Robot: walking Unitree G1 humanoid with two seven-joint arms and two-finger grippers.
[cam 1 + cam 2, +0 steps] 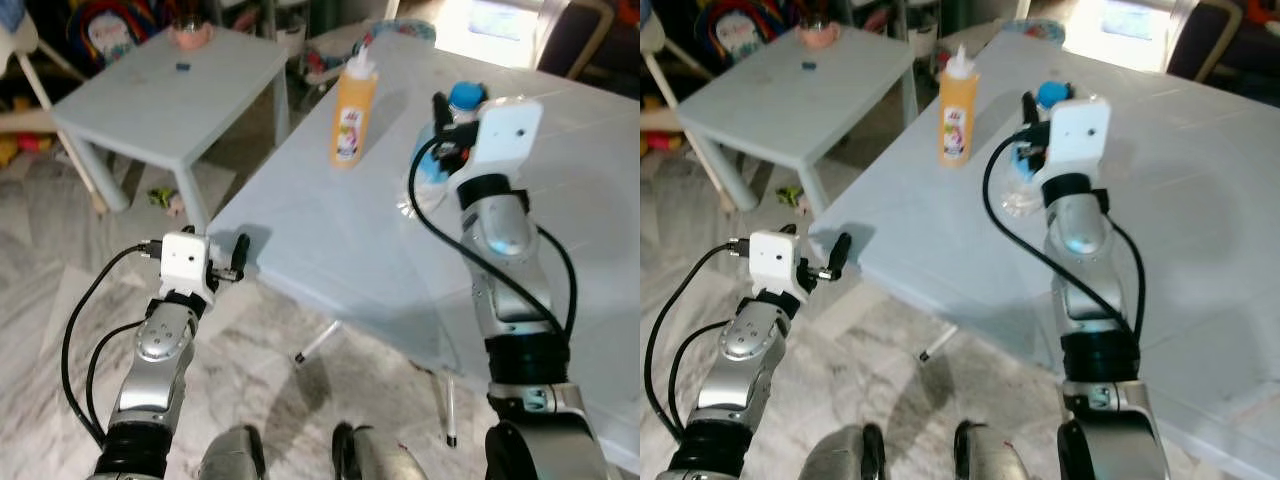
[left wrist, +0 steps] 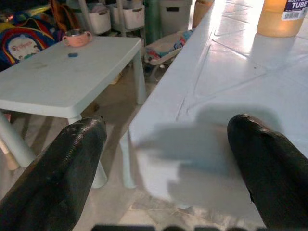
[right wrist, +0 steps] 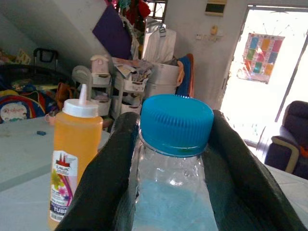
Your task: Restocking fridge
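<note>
Pale-blue plastic table (image 1: 330, 240) carries the orange squeeze bottle (image 1: 353, 113) and, near it, held in the air, is the blue-capped water bottle (image 3: 175, 159), which the right gripper (image 3: 173, 192) clamps at the neck, seemingly carrying it fridgeward, while the left gripper (image 2: 168, 168) waits spread apart off the table's corner.
</note>
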